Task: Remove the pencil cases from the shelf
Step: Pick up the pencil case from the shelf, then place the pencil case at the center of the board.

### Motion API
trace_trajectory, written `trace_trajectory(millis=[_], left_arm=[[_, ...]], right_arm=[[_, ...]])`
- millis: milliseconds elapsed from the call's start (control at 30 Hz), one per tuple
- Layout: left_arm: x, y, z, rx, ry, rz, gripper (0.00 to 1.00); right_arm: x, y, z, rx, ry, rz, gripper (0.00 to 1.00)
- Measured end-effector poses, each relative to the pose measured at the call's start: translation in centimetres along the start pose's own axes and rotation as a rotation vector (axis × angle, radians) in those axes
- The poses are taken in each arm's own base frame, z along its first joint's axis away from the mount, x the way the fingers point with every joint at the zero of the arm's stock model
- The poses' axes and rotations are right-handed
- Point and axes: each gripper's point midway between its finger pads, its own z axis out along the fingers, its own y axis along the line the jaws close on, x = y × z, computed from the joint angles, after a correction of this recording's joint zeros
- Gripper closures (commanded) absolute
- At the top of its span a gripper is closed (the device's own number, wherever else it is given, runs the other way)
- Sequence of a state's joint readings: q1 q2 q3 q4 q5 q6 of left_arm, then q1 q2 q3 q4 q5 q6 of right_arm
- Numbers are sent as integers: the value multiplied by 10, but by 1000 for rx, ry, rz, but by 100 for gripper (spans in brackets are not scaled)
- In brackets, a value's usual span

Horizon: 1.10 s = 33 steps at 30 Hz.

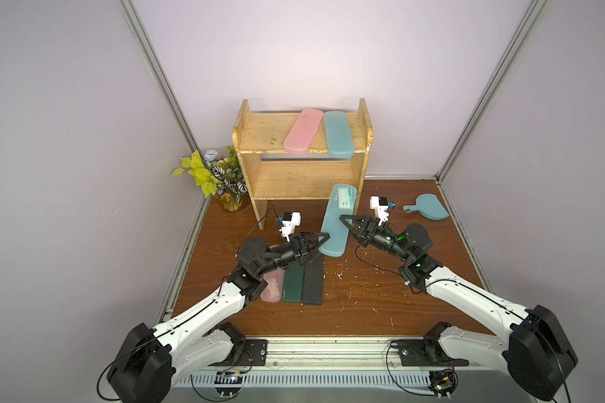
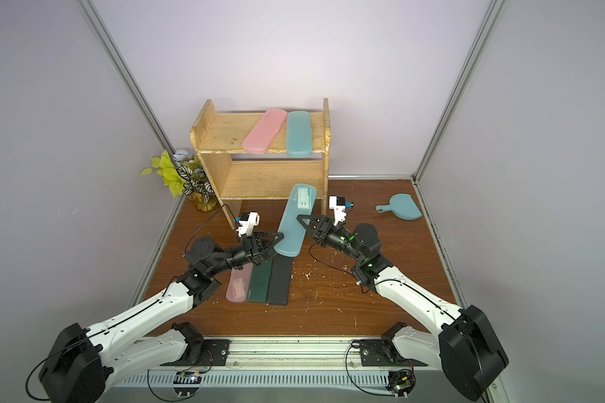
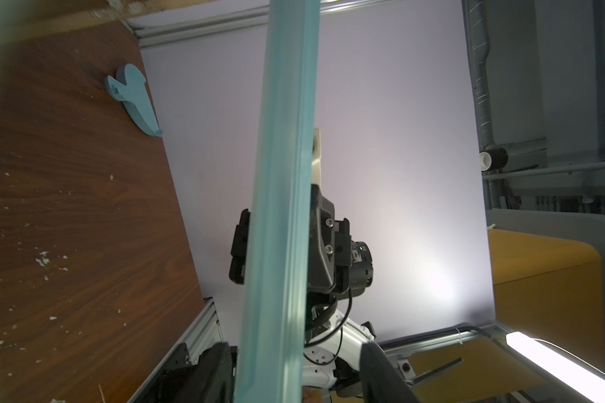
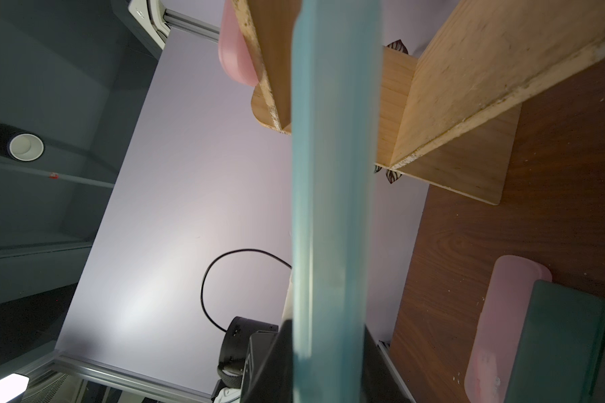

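A teal pencil case point(image 1: 336, 223) point(image 2: 294, 223) hangs slanted above the table in front of the shelf point(image 1: 269, 132), its far end by the lower board's right corner. My right gripper point(image 1: 344, 223) point(image 4: 329, 366) is shut on its right edge. My left gripper point(image 1: 320, 244) point(image 3: 297, 377) is open around its near end, with one finger point(image 3: 217, 373) against the case point(image 3: 280, 209) and the other apart. A pink case point(image 1: 303, 131) and a teal case point(image 1: 337, 134) lie on the top board. Pink point(image 1: 271, 286), dark green point(image 1: 292, 284) and black point(image 1: 313, 279) cases lie side by side on the table under my left arm.
A teal dustpan point(image 1: 428, 209) lies at the table's far right by the wall. A potted plant point(image 1: 220, 178) stands left of the shelf in the corner. White crumbs point(image 1: 339, 275) dot the brown table. The shelf's lower board point(image 1: 294, 178) is bare.
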State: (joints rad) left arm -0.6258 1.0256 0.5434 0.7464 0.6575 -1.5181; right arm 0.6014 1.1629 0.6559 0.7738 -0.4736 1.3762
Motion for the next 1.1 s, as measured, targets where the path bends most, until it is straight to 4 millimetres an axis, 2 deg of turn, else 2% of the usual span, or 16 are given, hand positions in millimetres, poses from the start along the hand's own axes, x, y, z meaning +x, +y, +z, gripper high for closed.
trace_trajectory(millis=[100,233,333,433,567,700,900,1100], left_arm=[[0,9,-1,-43,-8,0,16],[-3,25,-7,-134,-41,-4,10],[-6,36,-18,-213,-92,-2,6],[-12,43,-33,-285,-157,11,1],[-22,52,-57,-385,-255,26,1],[-31,52,-80,-456,-346,47,1],[-38,51,-99,-512,-419,61,1],[-40,52,-104,-529,-443,61,1]], right_arm=[[4,-10,-6,34,0,4,78],[7,-20,-17,100,-11,-28,79],[11,-28,-29,154,-16,-73,78],[20,-48,-44,221,-11,-93,78],[36,-91,-66,339,16,-84,78],[50,-127,-84,447,44,-82,78],[57,-147,-91,502,77,-106,78],[64,-175,-91,562,118,-91,78]])
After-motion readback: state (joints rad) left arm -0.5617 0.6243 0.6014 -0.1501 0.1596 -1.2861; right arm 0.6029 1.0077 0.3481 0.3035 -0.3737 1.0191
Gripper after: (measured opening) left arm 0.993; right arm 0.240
